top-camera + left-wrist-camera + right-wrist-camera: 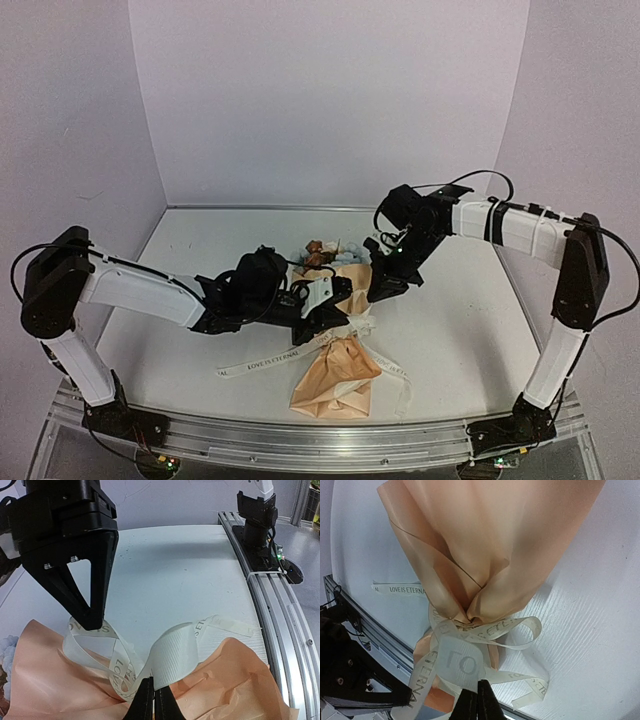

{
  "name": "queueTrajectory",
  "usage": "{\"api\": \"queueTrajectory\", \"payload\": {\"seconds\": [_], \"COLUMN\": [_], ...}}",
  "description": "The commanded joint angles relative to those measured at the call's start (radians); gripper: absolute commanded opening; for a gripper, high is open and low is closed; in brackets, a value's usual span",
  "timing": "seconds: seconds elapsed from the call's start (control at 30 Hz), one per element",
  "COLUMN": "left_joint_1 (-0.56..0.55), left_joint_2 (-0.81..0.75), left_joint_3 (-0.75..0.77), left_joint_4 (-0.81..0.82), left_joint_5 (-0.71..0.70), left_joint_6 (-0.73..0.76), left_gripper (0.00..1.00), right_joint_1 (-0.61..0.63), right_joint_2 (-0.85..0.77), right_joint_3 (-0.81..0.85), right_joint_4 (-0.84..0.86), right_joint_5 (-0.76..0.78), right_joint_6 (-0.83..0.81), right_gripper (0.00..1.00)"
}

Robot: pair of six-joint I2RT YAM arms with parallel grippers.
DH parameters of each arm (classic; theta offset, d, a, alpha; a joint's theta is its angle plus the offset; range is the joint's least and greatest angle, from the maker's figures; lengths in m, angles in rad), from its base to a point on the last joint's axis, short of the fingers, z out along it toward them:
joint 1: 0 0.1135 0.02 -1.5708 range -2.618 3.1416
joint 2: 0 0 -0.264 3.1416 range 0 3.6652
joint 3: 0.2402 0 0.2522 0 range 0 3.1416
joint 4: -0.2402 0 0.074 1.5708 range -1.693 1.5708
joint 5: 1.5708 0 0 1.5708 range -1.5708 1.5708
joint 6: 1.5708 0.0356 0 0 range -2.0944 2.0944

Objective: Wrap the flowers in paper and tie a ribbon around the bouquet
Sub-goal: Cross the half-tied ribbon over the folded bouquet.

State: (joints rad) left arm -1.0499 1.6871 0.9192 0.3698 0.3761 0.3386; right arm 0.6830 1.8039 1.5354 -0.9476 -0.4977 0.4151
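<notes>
**Peach-tan bouquet (pixel 340 365) mid-frame, both claws nipped shut on the ribbon (pixel 258 367)**

Top view, left to right:
- The left arm extends from the left edge, low over the white table (pixel 200 250).
- The left gripper (pixel 338 308) sits at the bouquet's narrow waist, just left of centre.
- The bouquet lies flat on the table. The flowers (pixel 325 255), pale blue and rusty brown, are at its upper end. The paper (pixel 325 392) flares at the lower end, toward the rail (pixel 300 435).
- The ribbon wraps the waist. One lettered tail lies flat toward lower left and another trails to lower right.
- The right gripper (pixel 375 292) is just right of the cone's upper part, on the arm reaching in from upper right.

Left wrist view, left to right:
- The right gripper (pixel 92 622) fills the upper left, with its black tip down on a ribbon (pixel 172 647) loop.
- Paper (pixel 45 690) covers the bottom of the frame.
- The left gripper (pixel 154 700) is at bottom centre. Its fingertips are pressed together with the ribbon loops running into them, so it is clamped on the ribbon.
- A short tail lies on the table right of centre.
- The rail (pixel 280 610) and an arm base (pixel 256 522) are at far right.

Right wrist view, left to right:
- The left gripper's black body is at lower left.
- The tail reading LOVE IS ETERNAL lies on the table at left.
- The paper (pixel 485 540) gathers to a pinch at centre, with ribbon (pixel 462 662) loops below it.
- The right gripper (pixel 477 702) is at bottom centre. Its tips are together and the wide ribbon band ends right at them, so it is pinched on the ribbon.
</notes>
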Motion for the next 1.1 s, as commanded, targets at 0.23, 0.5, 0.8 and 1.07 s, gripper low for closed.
{"api": "queueTrajectory", "payload": {"seconds": [0.23,0.5,0.8,1.07], "left_joint_1": [-0.047,-0.045,0.035,0.133], "left_joint_2": [0.037,0.034,-0.145,-0.045], "left_joint_3": [0.091,0.077,-0.07,0.014], "left_joint_4": [-0.091,-0.016,0.15,0.081], "left_joint_5": [-0.087,-0.113,-0.063,0.114], "left_joint_6": [-0.042,-0.159,-0.329,-0.341], "left_gripper": [0.1,0.4,0.51,0.51], "right_joint_1": [-0.01,0.005,0.05,0.098], "right_joint_2": [0.052,0.016,-0.028,-0.073], "right_joint_3": [0.144,0.106,0.066,0.014], "right_joint_4": [-0.091,-0.087,-0.065,0.04], "right_joint_5": [0.008,-0.046,-0.034,-0.009], "right_joint_6": [-0.036,-0.045,-0.104,-0.136], "right_gripper": [0.0,0.0,0.0,0.0]}}
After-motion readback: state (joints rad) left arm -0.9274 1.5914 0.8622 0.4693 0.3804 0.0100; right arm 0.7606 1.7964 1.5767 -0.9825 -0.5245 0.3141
